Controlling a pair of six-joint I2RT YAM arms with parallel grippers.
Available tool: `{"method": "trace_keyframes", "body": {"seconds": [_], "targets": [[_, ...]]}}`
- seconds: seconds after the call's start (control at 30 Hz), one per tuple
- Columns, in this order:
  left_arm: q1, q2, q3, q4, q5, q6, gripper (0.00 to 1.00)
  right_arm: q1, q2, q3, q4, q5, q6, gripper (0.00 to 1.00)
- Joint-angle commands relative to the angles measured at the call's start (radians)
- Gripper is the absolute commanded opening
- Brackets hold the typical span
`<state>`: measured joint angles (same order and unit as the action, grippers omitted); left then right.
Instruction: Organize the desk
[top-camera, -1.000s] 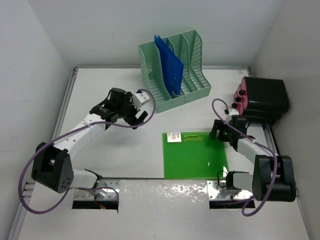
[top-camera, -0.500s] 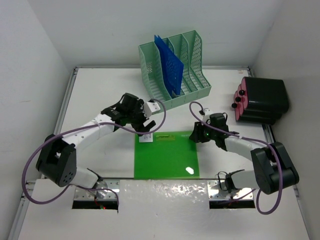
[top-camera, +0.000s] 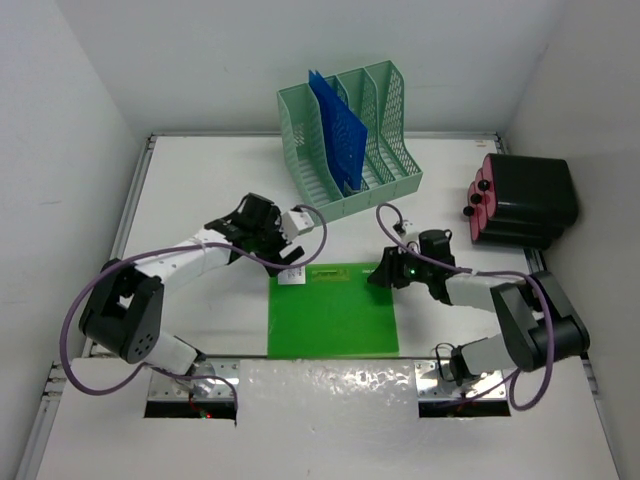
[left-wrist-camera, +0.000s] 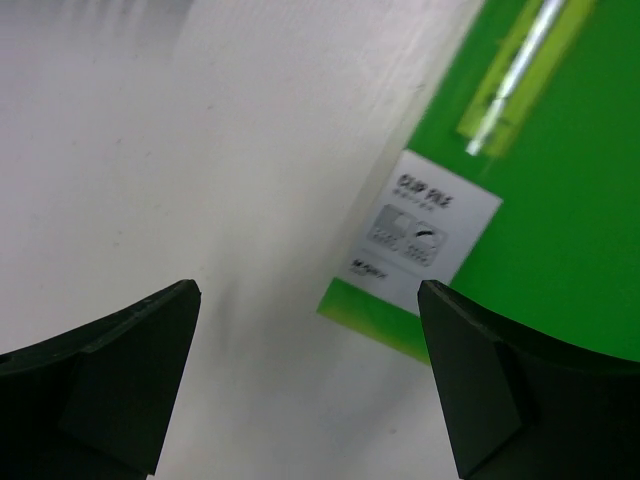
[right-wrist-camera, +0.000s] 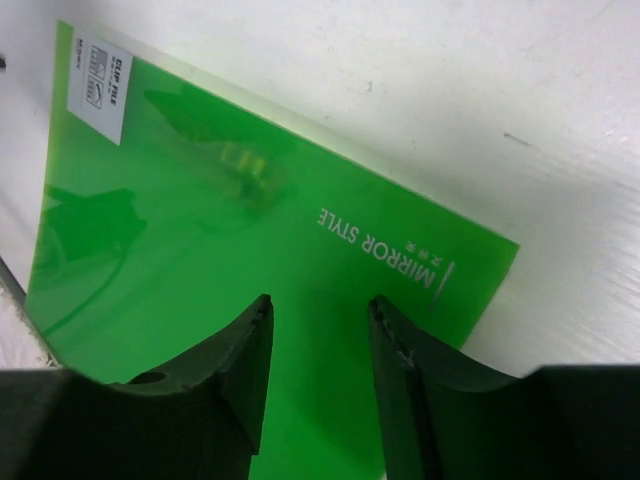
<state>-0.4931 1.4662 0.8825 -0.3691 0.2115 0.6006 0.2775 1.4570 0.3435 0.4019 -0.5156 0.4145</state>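
Note:
A green clip file (top-camera: 333, 312) lies flat on the white desk (top-camera: 200, 180). My left gripper (top-camera: 291, 256) is open just above the file's far left corner, where a white label (top-camera: 291, 277) sits. In the left wrist view the gripper (left-wrist-camera: 308, 292) is wide open over bare desk (left-wrist-camera: 200, 150), with the label (left-wrist-camera: 425, 225) and green corner (left-wrist-camera: 375, 315) between the fingertips. My right gripper (top-camera: 384, 274) is low over the file's far right corner. In the right wrist view the gripper (right-wrist-camera: 318, 305) is open, with the file (right-wrist-camera: 250, 230) beneath and nothing between the jaws.
A mint-green slotted rack (top-camera: 385, 120) stands at the back centre with a blue file (top-camera: 335, 125) upright in it. A black case (top-camera: 530, 195) with pink round ends (top-camera: 480, 195) sits at the right edge. Metal rails (top-camera: 130, 200) border the desk.
The green file has slid left across the desk together with my right gripper. My left gripper has come down to the file's labelled corner.

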Motion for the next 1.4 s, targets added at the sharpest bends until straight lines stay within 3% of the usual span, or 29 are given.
{"method": "trace_keyframes", "body": {"seconds": [0.0, 0.07, 0.2, 0.4, 0.7, 0.83, 1.13, 1.37], "targets": [[0.073, -0.037, -0.014, 0.039, -0.026, -0.002, 0.89, -0.006, -0.107, 0.017, -0.062, 0.035, -0.058, 0.43], [0.080, -0.021, -0.028, 0.058, -0.079, -0.004, 0.89, -0.024, -0.165, 0.034, -0.164, 0.071, -0.059, 0.46], [0.080, 0.017, -0.050, 0.088, -0.129, -0.007, 0.89, -0.197, -0.239, -0.006, -0.167, 0.024, -0.011, 0.52], [0.080, 0.086, -0.042, 0.130, -0.146, -0.033, 0.89, -0.225, -0.089, -0.043, 0.021, -0.156, 0.035, 0.53], [0.083, 0.114, -0.047, 0.137, -0.156, -0.030, 0.89, -0.224, 0.068, -0.073, 0.233, -0.216, 0.098, 0.52], [0.083, 0.129, -0.047, 0.145, -0.150, -0.028, 0.88, -0.224, 0.120, -0.097, 0.365, -0.273, 0.161, 0.44], [0.083, 0.160, -0.048, 0.159, -0.144, -0.025, 0.89, -0.221, 0.108, -0.124, 0.374, -0.284, 0.147, 0.28], [0.083, 0.181, -0.048, 0.176, -0.106, -0.015, 0.88, -0.144, 0.210, -0.136, 0.676, -0.337, 0.300, 0.19]]}}
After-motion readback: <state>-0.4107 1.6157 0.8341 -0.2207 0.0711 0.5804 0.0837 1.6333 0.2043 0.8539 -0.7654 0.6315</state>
